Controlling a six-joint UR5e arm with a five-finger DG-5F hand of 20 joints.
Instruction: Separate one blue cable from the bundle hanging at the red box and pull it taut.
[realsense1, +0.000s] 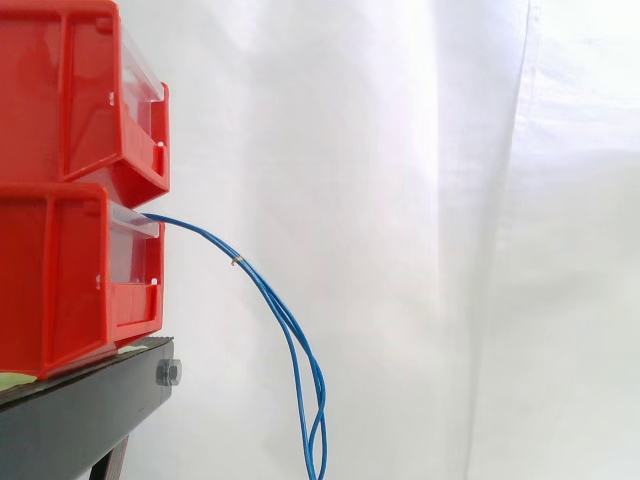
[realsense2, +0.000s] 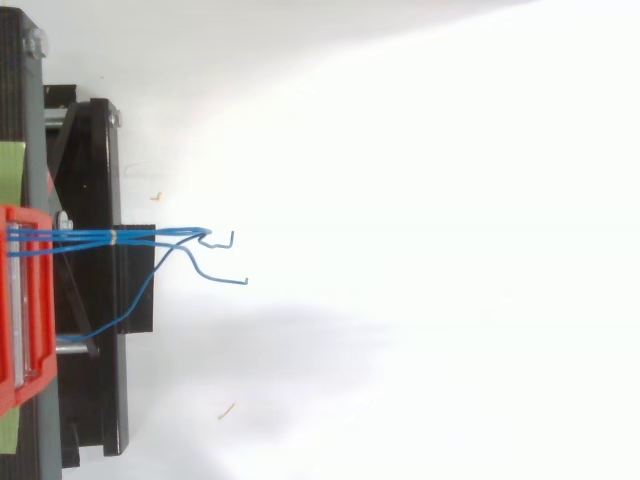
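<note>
A bundle of thin blue cables (realsense1: 275, 305) comes out of the lower of two stacked red bins (realsense1: 70, 275) at the left of the side view. It arcs to the right and hangs down past the bottom edge. A small pale tie (realsense1: 236, 261) binds the strands near the bin. From above, the blue cables (realsense2: 150, 236) run right from the red bin (realsense2: 25, 300), held by the tie (realsense2: 113, 237), then fan apart with bent free ends (realsense2: 228, 240). One strand (realsense2: 130, 310) loops back toward the stand.
The upper red bin (realsense1: 75, 90) sits on the lower one. Both rest on a black stand (realsense1: 80, 405) with a bolt (realsense1: 168, 373) at its front. A white curtain (realsense1: 450, 240) forms the background. The black stand frame (realsense2: 95, 300) lies under the cables.
</note>
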